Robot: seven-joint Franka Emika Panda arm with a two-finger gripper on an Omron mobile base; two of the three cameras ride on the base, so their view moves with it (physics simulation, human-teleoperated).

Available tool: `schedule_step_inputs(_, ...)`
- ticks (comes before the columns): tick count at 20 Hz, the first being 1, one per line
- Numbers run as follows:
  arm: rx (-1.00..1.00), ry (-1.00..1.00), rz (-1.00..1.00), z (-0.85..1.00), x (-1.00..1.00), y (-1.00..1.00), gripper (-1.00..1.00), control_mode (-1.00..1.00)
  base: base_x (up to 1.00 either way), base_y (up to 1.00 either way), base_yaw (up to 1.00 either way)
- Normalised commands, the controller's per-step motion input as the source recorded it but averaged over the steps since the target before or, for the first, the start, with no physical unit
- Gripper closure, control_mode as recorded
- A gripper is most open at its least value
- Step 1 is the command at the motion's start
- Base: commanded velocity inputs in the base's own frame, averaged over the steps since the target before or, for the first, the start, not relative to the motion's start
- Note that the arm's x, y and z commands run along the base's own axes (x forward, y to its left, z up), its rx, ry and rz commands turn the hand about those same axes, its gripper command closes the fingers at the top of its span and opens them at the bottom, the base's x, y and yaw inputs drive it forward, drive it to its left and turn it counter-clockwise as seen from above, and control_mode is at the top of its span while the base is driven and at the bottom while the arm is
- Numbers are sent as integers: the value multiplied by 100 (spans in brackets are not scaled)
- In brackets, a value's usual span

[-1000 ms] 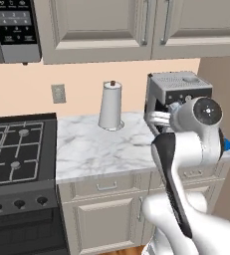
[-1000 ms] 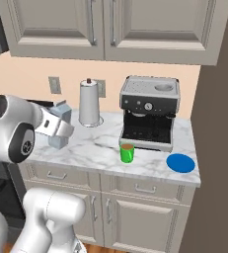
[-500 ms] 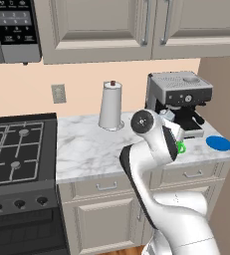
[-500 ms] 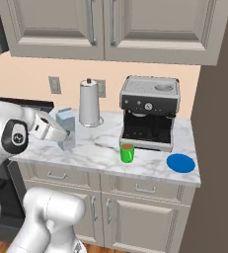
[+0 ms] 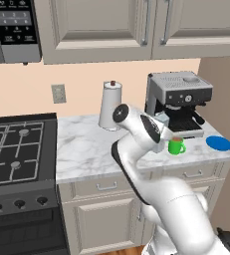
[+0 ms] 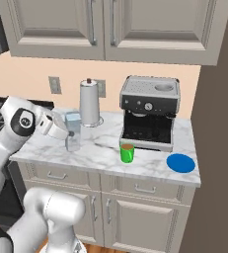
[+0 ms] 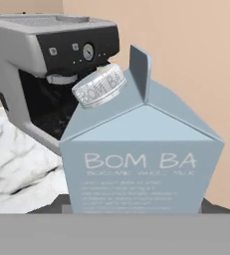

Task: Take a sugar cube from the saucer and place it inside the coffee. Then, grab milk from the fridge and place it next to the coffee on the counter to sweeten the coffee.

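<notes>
Seen from the left base view, the coffee [image 5: 175, 146] is found on the counter [image 5: 81, 154] in front of the espresso machine [image 5: 178, 102], with the saucer [image 5: 218, 143] to its right; the gripper is hidden behind the arm. From the right base view, the milk [image 6: 72, 131] is seen held upright in the gripper [image 6: 65, 129] above the counter's left part, just in front of the paper-towel roll [image 6: 89, 102] and well apart from the green mug. Up close in the hand view, the carton's printed front and ribbed cap are shown between the closed-in jaws, with the espresso machine behind it.
</notes>
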Motion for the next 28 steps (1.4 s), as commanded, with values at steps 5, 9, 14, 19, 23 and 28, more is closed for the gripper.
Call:
schedule_step_inputs(5,0,14,-21,-38,60,0,100,-100,0,0,0)
schedule_step_inputs(9,0,8,-21,-44,39,0,100,-100,0,0,0)
schedule_step_inputs(14,0,0,-16,-22,21,0,100,-100,0,0,0)
schedule_step_inputs(19,-1,0,-4,-26,11,-14,100,-100,0,0,0)
schedule_step_inputs(23,-3,-1,0,-24,25,-19,100,-100,0,0,0)
schedule_step_inputs(28,-1,0,0,-20,18,-29,100,-100,0,0,0)
